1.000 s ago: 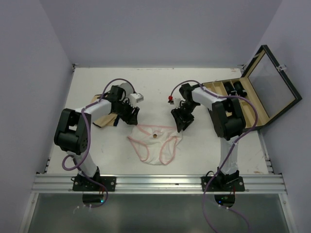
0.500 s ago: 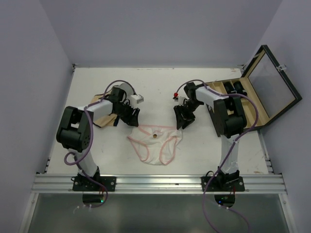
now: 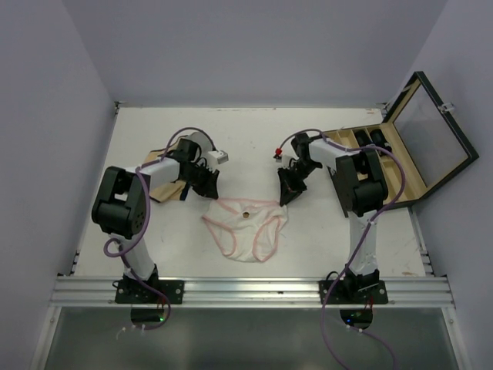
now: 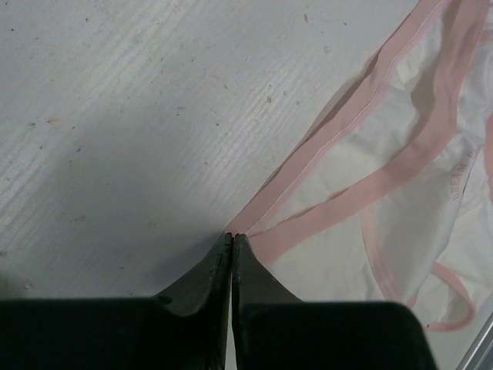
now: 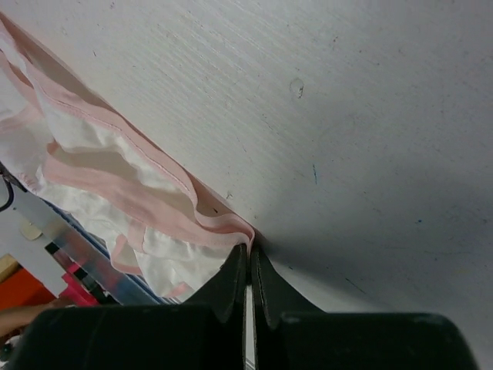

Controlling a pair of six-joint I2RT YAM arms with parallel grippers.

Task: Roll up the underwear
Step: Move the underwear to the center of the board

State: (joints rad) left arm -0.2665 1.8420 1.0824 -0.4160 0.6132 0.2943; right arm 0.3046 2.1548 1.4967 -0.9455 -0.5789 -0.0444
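**Item under task.** The underwear [image 3: 245, 228] lies spread flat on the counter [image 3: 246, 131], near the middle and between the two arms. Its waistband runs left to right along the far side. The leg openings, edged in pink, point toward the near edge. The fabric is white and thin, and a small tan spot shows just below the middle of the waistband.

**Left gripper.** The left gripper [image 3: 206, 187] is down at counter level, at the far-left corner of the waistband. In the left wrist view its fingers [image 4: 204, 274] are drawn fully together with no gap between the tips. The pink band ends right at those tips. The gripper is clenched on that corner of the garment, and only the very end of the trim is taken.

**Right gripper.** The right gripper [image 3: 286, 194] is down at the far-right corner of the waistband. In the right wrist view its fingers [image 5: 269, 289] are likewise closed tight. The folded pink edge runs into the tips, so this gripper is pinching that corner. How deep the fabric sits between the fingers cannot be told.

**Surroundings.** An open wooden case [image 3: 400, 166] stands at the far right of the counter, well apart from the garment. A tan item [image 3: 162, 193] lies under the left arm, just left of the left gripper.
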